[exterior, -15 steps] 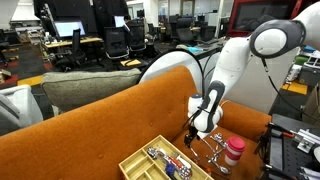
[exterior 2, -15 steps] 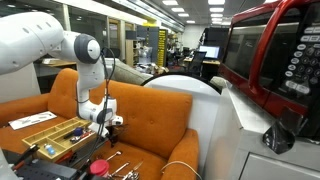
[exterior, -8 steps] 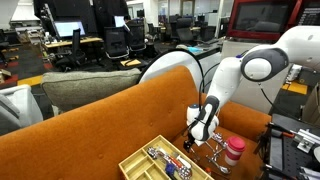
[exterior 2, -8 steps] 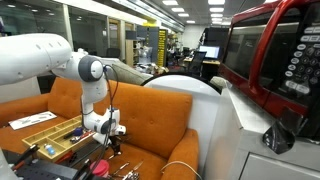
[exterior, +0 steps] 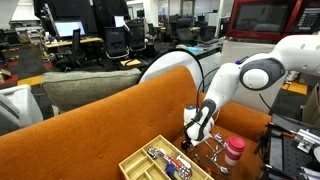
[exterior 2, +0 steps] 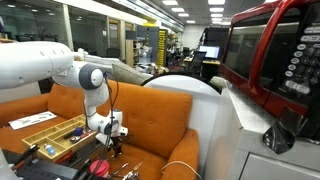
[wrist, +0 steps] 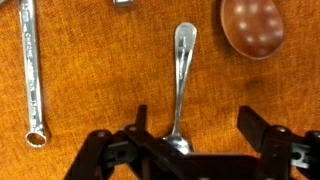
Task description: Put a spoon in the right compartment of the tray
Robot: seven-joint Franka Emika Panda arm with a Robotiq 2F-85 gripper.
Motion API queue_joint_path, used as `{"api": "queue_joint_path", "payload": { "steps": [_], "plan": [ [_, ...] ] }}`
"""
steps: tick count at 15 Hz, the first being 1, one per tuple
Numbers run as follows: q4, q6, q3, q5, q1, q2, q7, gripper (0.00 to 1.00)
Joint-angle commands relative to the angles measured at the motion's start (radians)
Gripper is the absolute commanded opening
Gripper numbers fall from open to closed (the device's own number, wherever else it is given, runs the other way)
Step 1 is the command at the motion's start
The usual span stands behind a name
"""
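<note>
A metal spoon [wrist: 181,70] lies on the orange couch seat, its handle pointing away and its bowl just under the gripper. My gripper [wrist: 197,118] is open and low over it; the spoon's bowl sits between the fingers, nearer the left one. In both exterior views the gripper [exterior: 199,136] [exterior 2: 113,134] hangs just above the seat [exterior 2: 40,124], beside the pale wooden tray [exterior: 137,162], which holds several small tools. The tray is out of the wrist view.
A silver wrench [wrist: 31,70] lies left of the spoon and a brown wooden spoon bowl [wrist: 252,26] lies at the upper right. A white cup with a red lid [exterior: 233,151] stands beside the gripper. The couch backrest [exterior: 90,125] rises behind.
The arm has bent lower and the gripper has come down closer to the seat and the loose cutlery. Nothing else moved.
</note>
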Motion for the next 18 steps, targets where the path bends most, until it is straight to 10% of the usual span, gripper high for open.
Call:
{"api": "queue_joint_path", "payload": {
  "steps": [1,9,18],
  "plan": [
    [0.021,-0.037,-0.019,0.028,0.015,-0.001,0.013,0.60],
    [0.009,-0.063,-0.019,0.031,0.011,0.000,0.023,0.03],
    [-0.034,0.003,-0.023,0.006,0.013,-0.025,0.037,0.01]
  ]
}}
